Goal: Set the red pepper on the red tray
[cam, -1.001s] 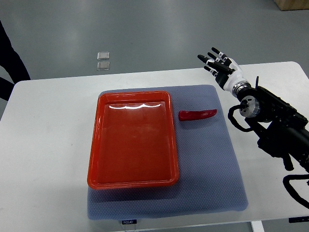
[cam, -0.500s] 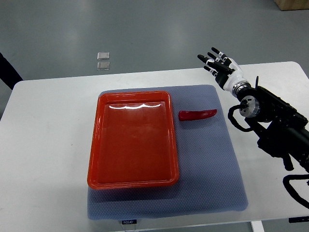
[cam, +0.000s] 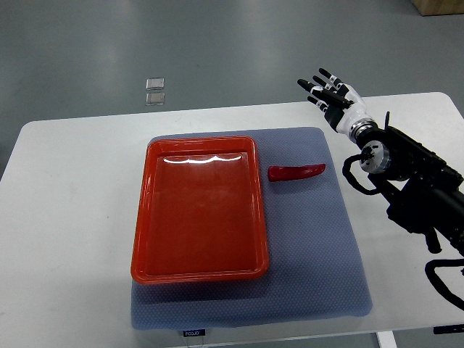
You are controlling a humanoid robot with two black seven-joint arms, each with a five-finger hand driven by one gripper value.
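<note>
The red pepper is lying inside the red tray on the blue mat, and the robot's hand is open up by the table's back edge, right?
Not quite. The top view shows the red pepper lying on the blue mat, right of the red tray, not inside. The right hand is open there.

One steep overhead view takes in the whole table.

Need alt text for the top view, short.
A red pepper lies on a grey mat just right of an empty red tray on a white table. The robot's right hand, fingers spread and empty, hovers over the table's far right edge.
</note>
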